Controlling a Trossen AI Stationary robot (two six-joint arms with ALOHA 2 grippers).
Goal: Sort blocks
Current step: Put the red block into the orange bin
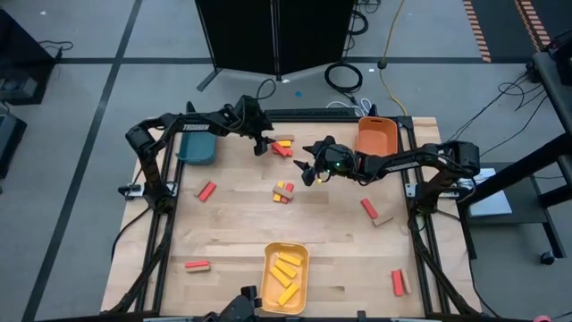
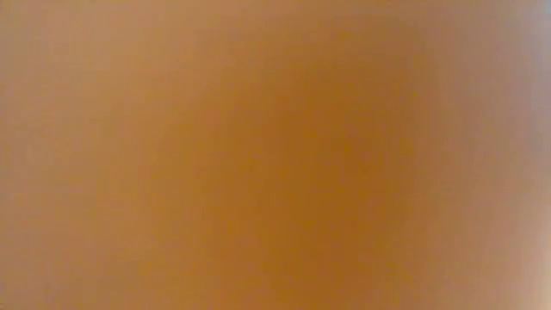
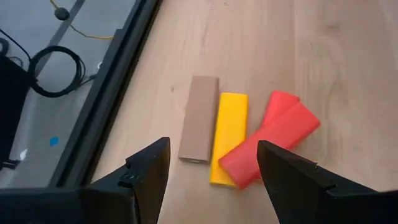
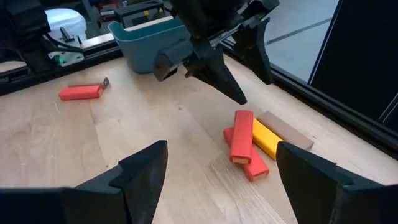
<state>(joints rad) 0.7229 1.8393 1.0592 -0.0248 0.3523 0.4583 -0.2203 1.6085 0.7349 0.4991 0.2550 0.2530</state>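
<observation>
- At the table's far left I see the teal rectangular tray (image 1: 197, 147); I cannot tell whether it holds any blocks.
- My left gripper (image 1: 260, 143) hovers just beside the far-edge cluster, fingers partly open, holding nothing.
- That cluster, a plain tan wooden bar (image 3: 199, 118), a yellow bar (image 3: 228, 137) and two overlapping red bars (image 3: 270, 144), lies unsorted.
- More small red and tan blocks (image 1: 284, 190) lie scattered mid-table and toward the edges.
- The yellow rectangular tray (image 1: 268, 259) at the near edge holds several yellow bars; I judge only that colour largely sorted.
- My right gripper (image 1: 310, 170) hangs near the centre, partly open, empty.
- The orange rectangular tray (image 1: 376, 136) at far right looks empty.
</observation>
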